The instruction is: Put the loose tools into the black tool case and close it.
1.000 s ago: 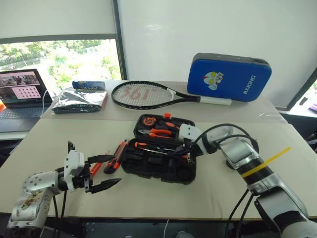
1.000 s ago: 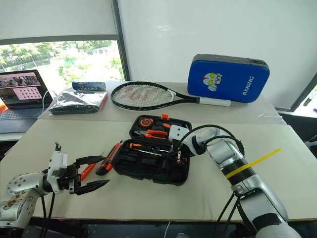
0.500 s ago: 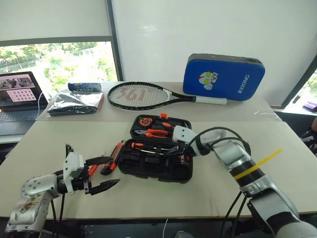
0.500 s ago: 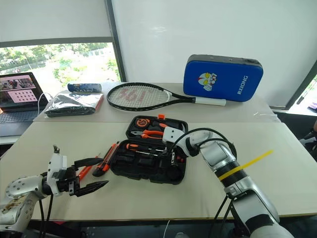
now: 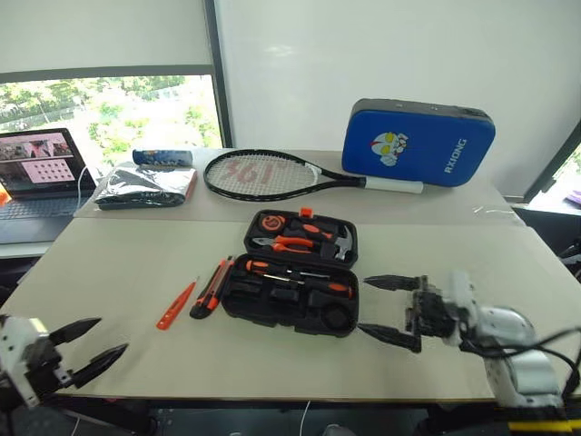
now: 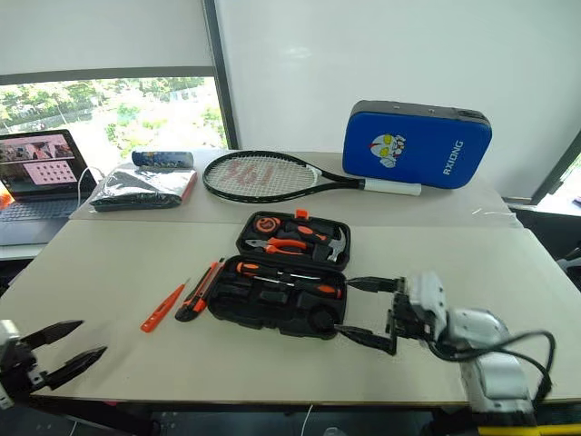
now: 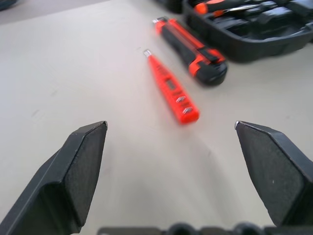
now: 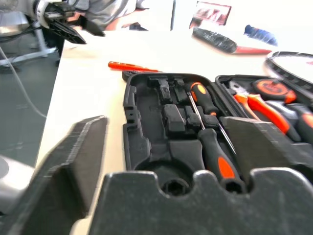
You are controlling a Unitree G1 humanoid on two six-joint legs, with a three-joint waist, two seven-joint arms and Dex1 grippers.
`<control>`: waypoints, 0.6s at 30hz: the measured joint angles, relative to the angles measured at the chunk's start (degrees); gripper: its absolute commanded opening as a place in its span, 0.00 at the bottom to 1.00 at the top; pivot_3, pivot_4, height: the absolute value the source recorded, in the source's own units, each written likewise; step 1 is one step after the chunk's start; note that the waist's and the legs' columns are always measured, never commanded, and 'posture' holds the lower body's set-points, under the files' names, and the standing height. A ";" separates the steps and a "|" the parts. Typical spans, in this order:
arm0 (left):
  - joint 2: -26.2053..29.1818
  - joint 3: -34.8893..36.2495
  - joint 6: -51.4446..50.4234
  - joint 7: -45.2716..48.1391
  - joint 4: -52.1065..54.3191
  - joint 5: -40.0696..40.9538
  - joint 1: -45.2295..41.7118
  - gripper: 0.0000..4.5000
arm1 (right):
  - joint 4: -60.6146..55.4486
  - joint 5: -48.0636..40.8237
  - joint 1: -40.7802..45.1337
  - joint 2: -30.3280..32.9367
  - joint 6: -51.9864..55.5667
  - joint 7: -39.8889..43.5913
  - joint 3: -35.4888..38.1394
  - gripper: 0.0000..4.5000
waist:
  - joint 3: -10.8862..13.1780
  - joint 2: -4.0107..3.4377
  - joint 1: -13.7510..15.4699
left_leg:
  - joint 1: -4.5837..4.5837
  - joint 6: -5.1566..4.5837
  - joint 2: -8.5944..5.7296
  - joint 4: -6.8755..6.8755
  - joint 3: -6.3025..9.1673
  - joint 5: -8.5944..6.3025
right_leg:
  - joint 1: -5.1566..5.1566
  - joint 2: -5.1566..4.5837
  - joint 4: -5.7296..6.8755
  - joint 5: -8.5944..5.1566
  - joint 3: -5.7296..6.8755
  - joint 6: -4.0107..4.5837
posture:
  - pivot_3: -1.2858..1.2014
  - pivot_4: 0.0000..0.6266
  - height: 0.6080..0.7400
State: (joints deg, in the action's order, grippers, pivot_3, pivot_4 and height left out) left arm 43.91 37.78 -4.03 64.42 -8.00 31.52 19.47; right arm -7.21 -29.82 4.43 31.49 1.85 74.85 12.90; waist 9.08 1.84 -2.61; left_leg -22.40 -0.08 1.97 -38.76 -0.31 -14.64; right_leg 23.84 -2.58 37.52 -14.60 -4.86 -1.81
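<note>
head cams: black tool case (image 5: 295, 283) lies open mid desk (image 5: 136, 272), right claw (image 5: 386, 309) released beside it. left wrist cam: left claw (image 7: 171, 142) released, tester screwdriver (image 7: 170, 89) & utility knife (image 7: 191, 49) loose beside case. right wrist cam: two screwdrivers (image 8: 210, 142) slotted in case.

Bare table (image 5: 118, 272) left of tester screwdriver (image 5: 176, 305); racket (image 5: 272, 175) behind case (image 5: 295, 283).

The laptop (image 5: 36, 177) is cut off by the left edge of the head views, its screen content too small to read. The left pincer (image 5: 86, 350) sits at the lower left corner, its arm out of frame. In the right wrist view, the right pincer's near fingers (image 8: 73, 161) are blurred and hide the tool case's (image 8: 146, 142) near end.
</note>
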 measured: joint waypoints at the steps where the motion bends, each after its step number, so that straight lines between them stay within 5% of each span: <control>1: -0.06 0.29 -0.17 -0.65 -0.10 -0.05 0.73 1.00 | -0.47 -0.74 -1.47 -0.02 -0.83 0.08 0.78 0.99 | 0.01 0.01 0.02 | 0.15 0.00 0.01 0.00 -0.11 0.00 | -0.16 0.02 -0.01 -0.04 0.01 0.02 | 0.52 0.24 1.00; 8: 1.95 -1.36 -16.30 -8.28 6.36 1.48 -0.05 1.00 | -6.62 -1.42 -5.84 -1.57 -7.64 -2.44 1.55 0.99 | 0.08 0.06 0.26 | 0.58 0.02 0.18 0.02 -0.33 0.00 | -0.57 0.11 0.02 -0.38 0.06 -0.27 | 0.52 0.24 1.00; 18: 12.03 -21.10 -45.75 -20.00 16.14 1.52 -24.73 1.00 | -15.09 -4.72 -0.52 1.02 0.18 -7.56 -5.72 0.99 | 0.16 0.09 -0.04 | 0.34 0.23 -0.02 0.09 -0.11 -0.11 | -0.38 0.12 0.04 -0.24 0.02 -0.01 | 0.52 0.24 1.00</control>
State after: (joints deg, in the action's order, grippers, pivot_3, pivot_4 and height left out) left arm 55.94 16.69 -49.79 44.42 8.14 33.04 -5.26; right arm -22.30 -34.54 3.91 32.51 2.03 67.29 7.18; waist 9.24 1.93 -2.65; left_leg -22.06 0.15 1.96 -38.67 -0.42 -14.75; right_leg 23.46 -2.46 37.56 -14.84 -4.84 -1.82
